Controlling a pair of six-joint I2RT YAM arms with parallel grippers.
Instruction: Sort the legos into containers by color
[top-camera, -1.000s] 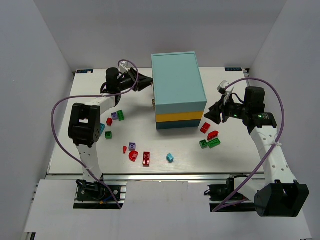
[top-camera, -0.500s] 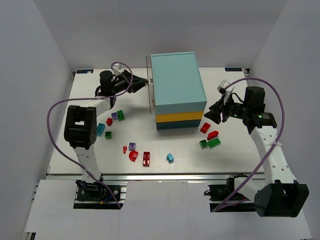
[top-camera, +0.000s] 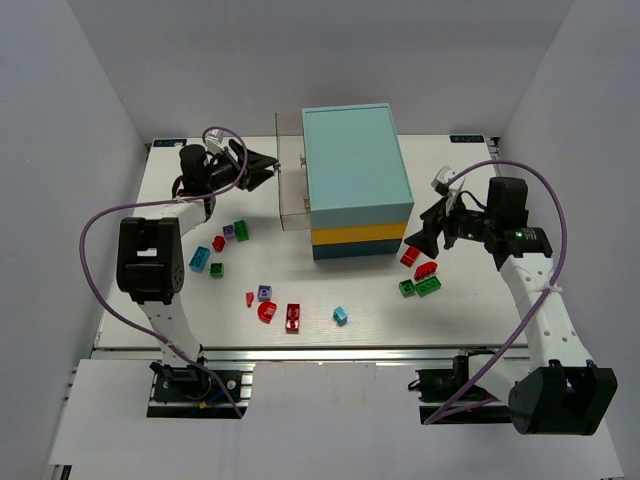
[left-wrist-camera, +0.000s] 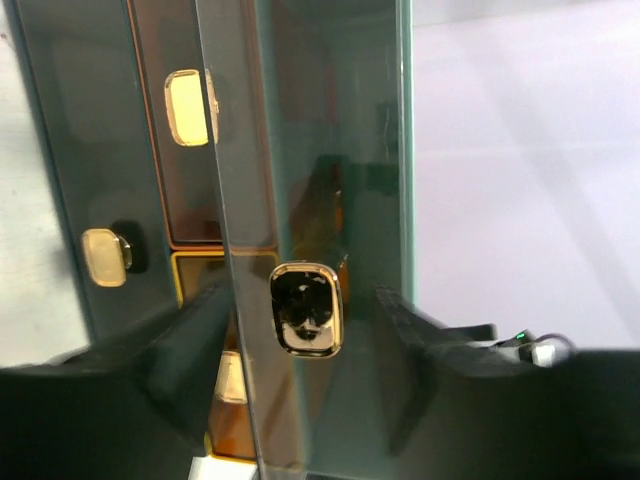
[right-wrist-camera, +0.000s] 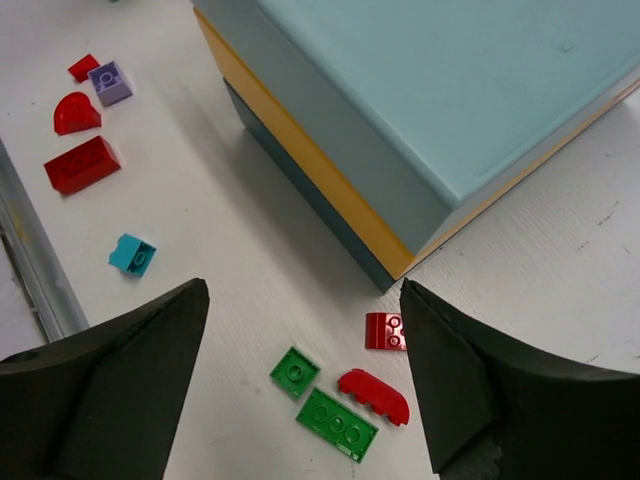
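**Top external view.** Your left gripper (top-camera: 268, 166) points at the clear drawer (top-camera: 289, 195), which stands drawn out of the cabinet (top-camera: 355, 165) directly ahead of the fingertips. Your right gripper (top-camera: 415, 238) hangs beside the cabinet's opposite flank. A cluster of red and green legos (top-camera: 420, 275) lies just beneath and ahead of it. The other legos are scattered on the table (top-camera: 400, 325), well apart from either gripper.

**Left wrist view.** The gold handle (left-wrist-camera: 305, 308) sits between the fingers (left-wrist-camera: 185, 360) with a gap on each side, so the jaws are parted and grip nothing. The drawer looks open far enough to receive bricks. Withdraw straight back along the drawer's line, so that neither finger catches the handle or pushes the drawer askew.

**Right wrist view.** The right gripper (right-wrist-camera: 302, 292) is spread wide and empty. Just ahead of its fingertips lie a red brick (right-wrist-camera: 385, 330), a red curved piece (right-wrist-camera: 372, 395), a green square (right-wrist-camera: 294, 370) and a green plate (right-wrist-camera: 337, 424), all close together. Choose one piece only. The red brick, nearest the right-hand finger, looks easiest to isolate. Descend vertically, straddle its short sides, and keep clear of the cabinet corner. Which colour the open drawer is meant for cannot be told.
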